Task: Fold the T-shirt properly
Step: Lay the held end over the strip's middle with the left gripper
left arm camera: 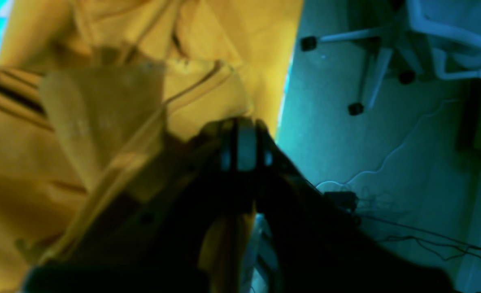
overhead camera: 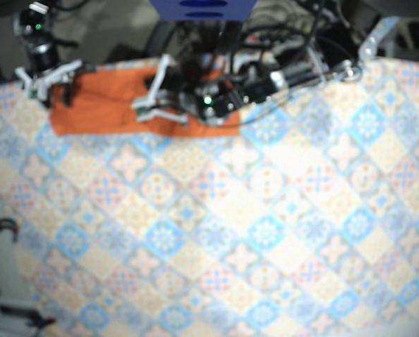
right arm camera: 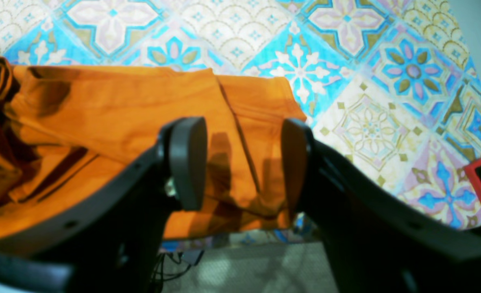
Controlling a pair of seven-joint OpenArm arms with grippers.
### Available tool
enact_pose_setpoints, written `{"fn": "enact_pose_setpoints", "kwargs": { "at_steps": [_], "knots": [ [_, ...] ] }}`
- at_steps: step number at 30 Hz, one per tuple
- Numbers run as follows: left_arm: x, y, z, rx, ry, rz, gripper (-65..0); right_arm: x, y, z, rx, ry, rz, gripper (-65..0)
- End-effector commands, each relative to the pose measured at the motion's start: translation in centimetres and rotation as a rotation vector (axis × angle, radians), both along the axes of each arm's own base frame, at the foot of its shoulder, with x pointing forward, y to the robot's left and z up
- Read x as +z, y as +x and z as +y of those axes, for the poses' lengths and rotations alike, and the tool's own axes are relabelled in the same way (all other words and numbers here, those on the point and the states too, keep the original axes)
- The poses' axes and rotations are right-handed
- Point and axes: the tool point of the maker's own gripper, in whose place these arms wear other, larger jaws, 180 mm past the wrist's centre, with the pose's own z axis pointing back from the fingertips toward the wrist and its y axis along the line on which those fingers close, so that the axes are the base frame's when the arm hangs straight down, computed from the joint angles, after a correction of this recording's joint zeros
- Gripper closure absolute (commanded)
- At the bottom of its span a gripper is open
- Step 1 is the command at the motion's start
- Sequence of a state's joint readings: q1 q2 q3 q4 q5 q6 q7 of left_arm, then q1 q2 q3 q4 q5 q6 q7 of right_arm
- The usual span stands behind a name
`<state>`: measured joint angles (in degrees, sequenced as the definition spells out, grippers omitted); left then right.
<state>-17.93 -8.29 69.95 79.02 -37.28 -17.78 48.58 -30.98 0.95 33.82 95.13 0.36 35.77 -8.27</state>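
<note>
Shirt [right arm camera: 122, 110] lies just beyond the right gripper [right arm camera: 242, 162], jaws wide apart; left gripper [left arm camera: 242, 146] is pinched on its edge.

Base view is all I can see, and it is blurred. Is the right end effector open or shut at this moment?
Observer: Open. The right end effector has its pads apart, just above the shirt.
Operator: Thank you. And the left one?
Observer: The left end effector is shut, with its pads together beside a raised flap of cloth. I cannot tell whether any cloth is pinched.
</note>
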Motion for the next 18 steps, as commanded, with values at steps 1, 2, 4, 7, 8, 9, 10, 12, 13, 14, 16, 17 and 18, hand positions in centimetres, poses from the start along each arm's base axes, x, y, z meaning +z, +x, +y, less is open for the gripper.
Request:
{"fn": "enact_pose_setpoints", "kwargs": {
  "at_steps": [1, 2, 4, 7, 8, 9, 10, 12, 13, 14, 16, 17, 18],
  "knots": [
    [2.2, 0.4, -1.6, -0.013, -0.076, -0.022, -2.5, 1.1, 0.4, -0.5, -0.003, -0.01, -0.041, -28.5],
    [2.6, 0.3, -1.6, -0.018, -0.086, -0.028, -5.7, 1.1, 0.4, -0.5, -0.003, -0.01, -0.041, -28.5],
    [3.4, 0.2, -1.7, -0.027, -0.109, -0.042, -14.1, 1.0, 0.4, -0.5, -0.003, -0.01, -0.04, -28.5],
    [4.7, 0.0, -2.0, -0.04, -0.144, -0.057, -25.9, 1.0, 0.3, -0.5, -0.003, -0.01, -0.037, -28.5],
    [5.1, -0.1, -2.2, -0.044, -0.154, -0.061, -29.6, 0.9, 0.3, -0.5, -0.004, -0.009, -0.034, -28.5],
    [5.3, -0.2, -2.3, -0.047, -0.159, -0.064, -32.4, 0.9, 0.3, -0.5, -0.004, -0.009, -0.034, -28.5],
    [5.3, 0.0, -2.1, -0.046, -0.156, -0.069, -34.8, 0.9, 0.3, -0.5, -0.004, -0.009, -0.034, -28.5],
    [5.0, 0.7, -0.9, -0.026, -0.141, -0.075, -37.4, 0.9, 0.3, -0.5, -0.004, -0.009, -0.032, -28.5],
    [5.5, 1.7, -0.4, 0.007, -0.15, -0.087, -37.3, 0.9, 0.3, -0.6, -0.005, -0.01, -0.032, -28.5],
    [5.7, 3.3, 0.7, 0.058, -0.147, -0.101, -36.7, 0.9, 0.3, -0.6, -0.005, -0.01, -0.032, -28.5],
    [5.6, 5.6, 3.4, 0.171, -0.139, -0.103, -31.5, 0.9, 0.3, -0.6, -0.005, -0.01, -0.032, -28.5],
    [5.7, 6.8, 4.4, 0.221, -0.137, -0.108, -27.2, 0.9, 0.3, -0.6, -0.005, -0.01, -0.032, -28.5],
    [5.7, 7.5, 5.3, 0.256, -0.135, -0.111, -22.5, 0.7, 0.1, -0.6, -0.008, -0.006, -0.026, -28.5]
  ]
}}
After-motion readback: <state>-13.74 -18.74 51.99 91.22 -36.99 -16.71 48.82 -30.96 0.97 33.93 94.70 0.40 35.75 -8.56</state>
